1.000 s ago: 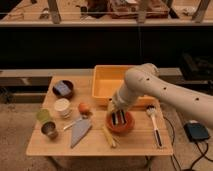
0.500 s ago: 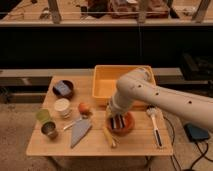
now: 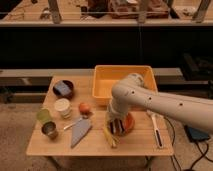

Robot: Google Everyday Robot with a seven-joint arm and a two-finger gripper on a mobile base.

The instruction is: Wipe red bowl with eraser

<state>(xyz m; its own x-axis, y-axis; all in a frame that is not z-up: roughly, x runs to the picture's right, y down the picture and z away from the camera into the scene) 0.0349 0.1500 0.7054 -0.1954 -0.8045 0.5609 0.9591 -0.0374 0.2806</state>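
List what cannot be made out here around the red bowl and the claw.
- Red bowl, camera view: mostly hidden behind the arm; only its right edge shows.
- Eraser: can't be made out at the claw; contact with the bowl unclear.
- Claw: wrist covers its top.
- Arm: cut off by the right edge.

yellow bin (image 3: 120,80), dark bowl (image 3: 63,89), perhaps an orange (image 3: 85,107)

I count one gripper (image 3: 117,123) low in the middle of the frame, one red bowl (image 3: 128,122) beneath it, one dark bowl (image 3: 63,88) at left, three cups (image 3: 63,107) lower left, one yellow bin (image 3: 123,82), one brush (image 3: 156,129).
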